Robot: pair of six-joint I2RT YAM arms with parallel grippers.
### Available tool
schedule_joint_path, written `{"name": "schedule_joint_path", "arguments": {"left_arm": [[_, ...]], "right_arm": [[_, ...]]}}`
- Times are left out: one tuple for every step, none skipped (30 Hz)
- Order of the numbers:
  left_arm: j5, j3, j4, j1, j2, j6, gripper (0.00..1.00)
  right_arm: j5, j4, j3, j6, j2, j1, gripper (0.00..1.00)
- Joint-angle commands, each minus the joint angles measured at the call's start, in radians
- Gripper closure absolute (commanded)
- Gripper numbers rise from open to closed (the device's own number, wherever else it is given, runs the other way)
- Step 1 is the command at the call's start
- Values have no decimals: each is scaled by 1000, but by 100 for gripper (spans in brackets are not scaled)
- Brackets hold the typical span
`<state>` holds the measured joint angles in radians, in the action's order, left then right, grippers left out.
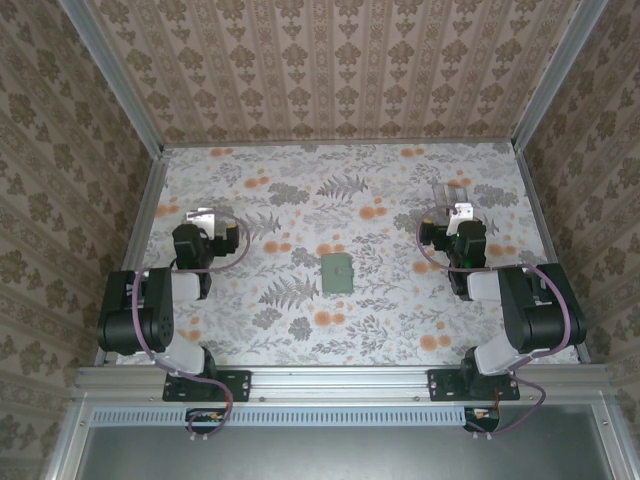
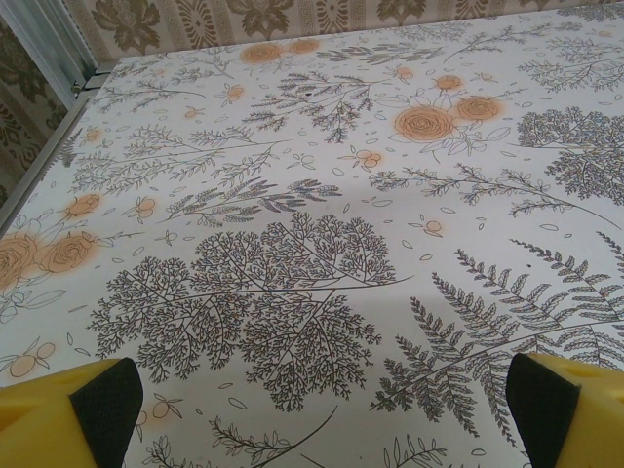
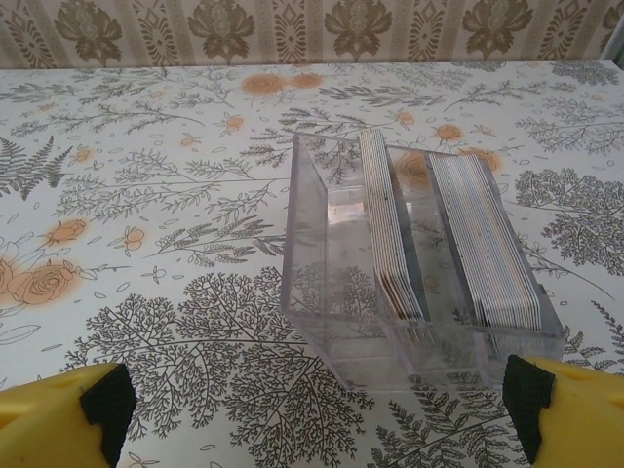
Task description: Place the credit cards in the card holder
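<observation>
Left jaws: wide open, holding nothing, over the bare floral table [image 2: 292, 195]. Right jaws: wide open, empty, black pads [image 3: 107, 405] at the lower corners of the wrist view. Clear plastic box [image 3: 322, 244] just ahead, centre-right; credit cards [image 3: 395, 234] stand on edge inside it in two stacks. Card holder [image 1: 336, 272]: flat on the table, centre of the top view, between the arms, well apart from the box.
</observation>
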<state>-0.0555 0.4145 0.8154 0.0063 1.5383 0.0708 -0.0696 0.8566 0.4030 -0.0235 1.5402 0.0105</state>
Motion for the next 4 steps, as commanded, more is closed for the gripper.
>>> {"name": "schedule_joint_path", "arguments": {"left_arm": [[6,-3,24,-6,-4,-19,0],[6,-3,24,-6,-3,-19,0],[6,-3,24,-6,-4,-19,0],[6,-3,24,-6,-4,-19,0]], "right_arm": [[19,-10,10,-6,-9,3,0],[19,-9,8,-6,-9,3,0],[18,-5,6,-6,-12,3,0],[19,-4,5,-6,-12,3,0]]}}
